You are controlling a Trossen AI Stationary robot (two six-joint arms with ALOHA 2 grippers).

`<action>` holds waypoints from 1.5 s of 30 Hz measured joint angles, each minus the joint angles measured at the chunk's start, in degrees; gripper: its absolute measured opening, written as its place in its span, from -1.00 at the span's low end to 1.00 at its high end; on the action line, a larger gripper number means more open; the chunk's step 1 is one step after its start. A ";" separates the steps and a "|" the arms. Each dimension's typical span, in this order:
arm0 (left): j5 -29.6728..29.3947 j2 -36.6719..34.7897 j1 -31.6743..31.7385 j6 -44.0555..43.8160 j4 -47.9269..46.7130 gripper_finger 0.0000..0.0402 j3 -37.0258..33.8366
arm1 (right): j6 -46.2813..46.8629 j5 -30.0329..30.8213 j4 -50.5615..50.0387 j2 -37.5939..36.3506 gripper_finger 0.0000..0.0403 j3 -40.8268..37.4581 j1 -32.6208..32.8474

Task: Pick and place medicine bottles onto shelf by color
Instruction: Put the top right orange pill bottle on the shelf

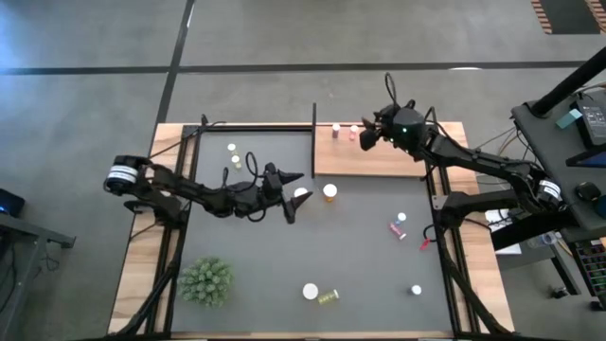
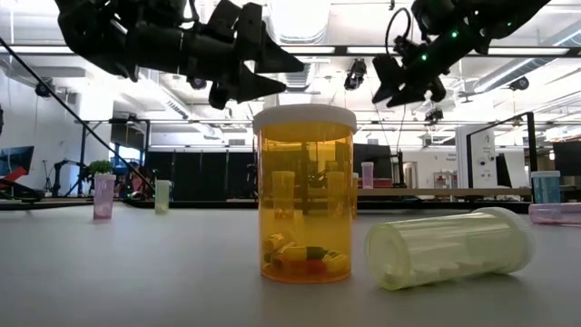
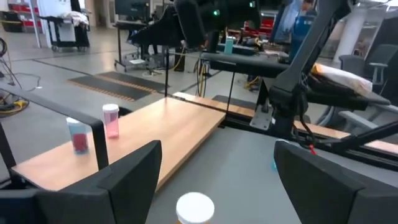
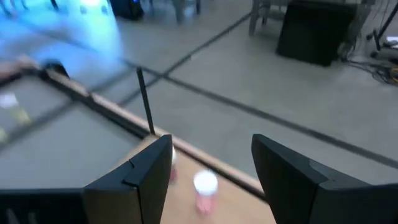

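Orange bottle (image 1: 329, 192) just beyond open left jaws

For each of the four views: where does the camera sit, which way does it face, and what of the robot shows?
High: overhead, straight down on mat, shelf, both arms.
Low: table height, level past an orange bottle; both grippers overhead.
Left wrist: above a white cap, facing the shelf; own open fingers.
Right wrist: above the shelf edge, looking down on a pink bottle; own open fingers.
Shared: both wrist views see pink bottles on the shelf.
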 joint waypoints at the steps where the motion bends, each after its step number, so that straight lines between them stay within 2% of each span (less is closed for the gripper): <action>1: 0.00 -0.02 -0.01 0.01 -0.02 0.47 0.00 | 2.79 -0.41 0.52 -0.05 0.05 0.02 0.01; 4: 0.00 -0.05 -0.02 -0.21 -0.31 0.47 0.03 | 9.34 -4.46 0.85 0.26 0.05 0.02 -0.01; 8: 0.02 0.15 0.00 -0.22 -0.66 0.47 0.11 | 10.35 -16.91 -1.49 1.43 0.05 0.02 1.16; 11: 0.02 0.15 0.00 0.95 -0.79 0.47 0.11 | 10.29 -25.28 -3.44 3.16 0.05 0.00 4.46; 14: 0.02 0.15 0.00 2.42 -0.80 0.47 0.11 | 6.96 -28.33 -4.72 4.66 0.05 0.00 10.17; 18: 0.02 0.15 0.00 3.00 -1.62 0.47 0.11 | -0.97 -27.65 -5.65 6.24 0.05 0.00 19.40; 23: 0.01 0.15 0.00 2.97 -2.37 0.47 0.09 | -2.38 -19.11 -4.71 8.59 0.05 0.01 25.88; 29: 0.02 0.15 -0.02 2.95 -2.43 0.47 0.08 | 1.90 -17.91 -1.42 12.12 0.05 0.17 27.18; 36: 0.02 0.15 -0.17 2.84 -3.88 0.47 0.04 | 2.02 -17.72 -5.08 15.07 0.05 0.13 26.24; 41: 0.02 0.13 -0.17 2.84 -3.88 0.47 0.04 | -2.44 -17.81 -5.34 14.30 0.05 0.15 26.26; 45: 0.02 0.13 -0.19 2.86 -3.92 0.47 0.04 | -11.10 -17.74 -5.36 13.90 0.05 0.15 26.24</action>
